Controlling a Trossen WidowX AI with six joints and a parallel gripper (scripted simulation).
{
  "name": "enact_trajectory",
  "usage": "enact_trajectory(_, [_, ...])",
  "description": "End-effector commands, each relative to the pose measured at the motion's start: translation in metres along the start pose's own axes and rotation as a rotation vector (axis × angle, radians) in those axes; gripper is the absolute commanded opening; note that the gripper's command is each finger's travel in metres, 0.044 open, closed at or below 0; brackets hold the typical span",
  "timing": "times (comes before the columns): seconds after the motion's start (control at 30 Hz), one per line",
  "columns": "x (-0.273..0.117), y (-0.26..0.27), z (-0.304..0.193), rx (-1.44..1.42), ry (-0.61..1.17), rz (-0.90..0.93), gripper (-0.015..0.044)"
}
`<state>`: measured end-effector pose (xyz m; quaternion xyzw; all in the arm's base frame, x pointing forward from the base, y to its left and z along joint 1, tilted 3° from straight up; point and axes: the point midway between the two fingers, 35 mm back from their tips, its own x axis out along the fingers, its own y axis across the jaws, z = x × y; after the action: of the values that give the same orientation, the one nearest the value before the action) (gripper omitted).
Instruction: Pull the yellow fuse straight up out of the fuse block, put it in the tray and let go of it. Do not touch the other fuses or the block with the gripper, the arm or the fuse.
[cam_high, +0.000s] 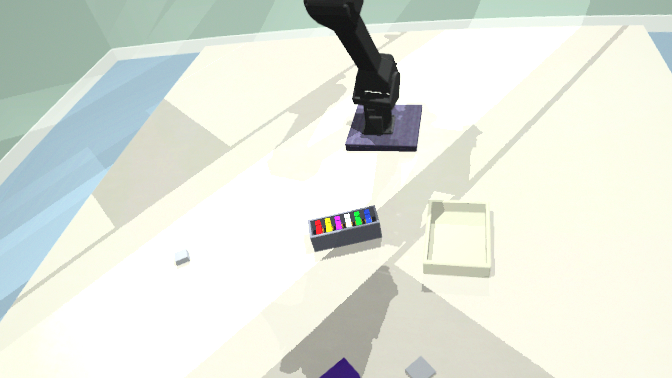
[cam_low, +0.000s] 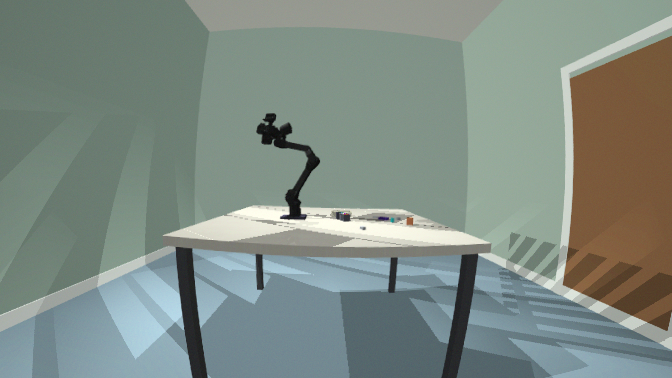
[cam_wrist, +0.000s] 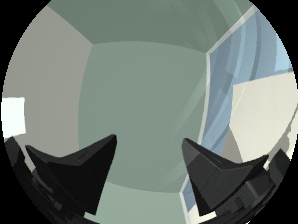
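The arm (cam_low: 302, 175) is reared up high off its base plate (cam_high: 384, 128), w/ the hand (cam_low: 272, 131) way up in the air, well above the worktop (cam_low: 325, 239) and pointed off toward the wall, not down at the work. In the wrist view the two fingers stand apart w/ only wall and floor showing between them, so the hand is a good way open and holding nothing.

The yellow fuse (cam_high: 328, 224) sits upright in the fuse block (cam_high: 345, 235), second slot from the block's left end in the top view, w/ the red fuse (cam_high: 318, 226) on one side and the magenta fuse (cam_high: 338, 222) on the other, both close beside it. The block's long axis runs roughly across the top view, slightly slanted, out in front of the arm's base and well apart from it. The tray (cam_high: 457, 239) lies beside the block to the right in that view, near but not touching.

What matters, I'd say: the fuse is far below and out in front of the hand, so the hand has to swing over and tip down till it's right above the yellow one. W/ neighbours so tight along the row, the fingers prob. need to close across the row, not along it.
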<state>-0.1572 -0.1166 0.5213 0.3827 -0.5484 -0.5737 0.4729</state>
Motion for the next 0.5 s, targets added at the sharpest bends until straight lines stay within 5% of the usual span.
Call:
enact_trajectory(0.0, [-0.001,0.0,0.002,-0.001,-0.007,0.002,0.0277])
enact_trajectory(0.27, [-0.038,0.002,0.065,-0.056,-0.293,0.059,0.0067])
enact_trajectory(0.47, [-0.086,0.002,0.112,-0.154,-0.559,0.078,0.0061])
